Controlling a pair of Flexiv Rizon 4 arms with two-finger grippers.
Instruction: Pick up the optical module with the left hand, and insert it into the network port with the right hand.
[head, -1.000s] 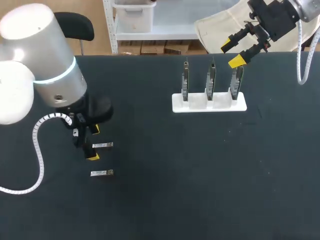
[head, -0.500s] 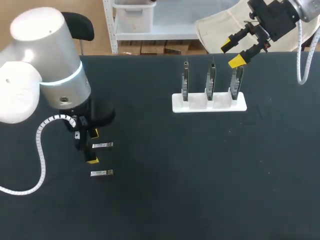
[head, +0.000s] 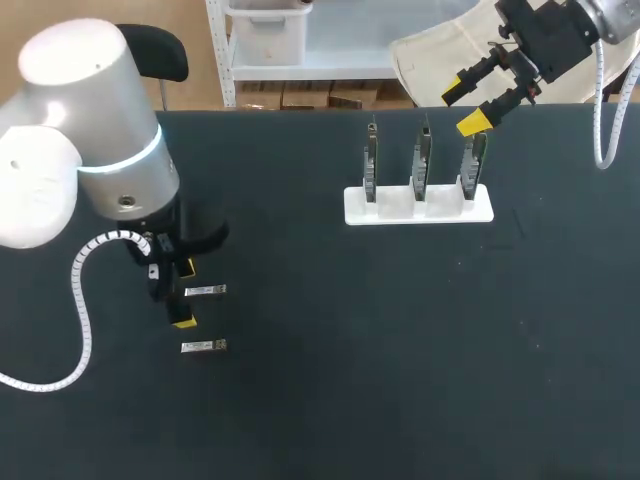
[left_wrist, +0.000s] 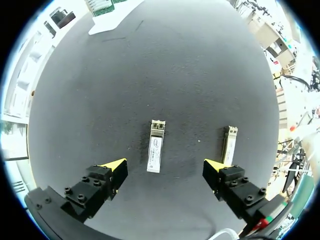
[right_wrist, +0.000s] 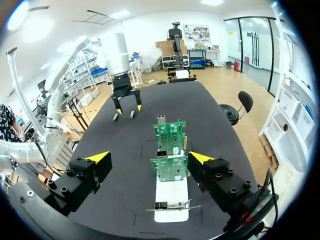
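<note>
Silver optical module (left_wrist: 155, 152) lying flat; network port cards (head: 420, 162) upright.

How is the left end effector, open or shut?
Open: the left end effector has its yellow fingertips wide apart, and the optical module lies untouched between them.

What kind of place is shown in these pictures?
Probably a robot test bench for network hardware: a black table bears a white stand with three upright network cards, two optical modules lie loose, and the left arm and right arm stand over it.
</note>
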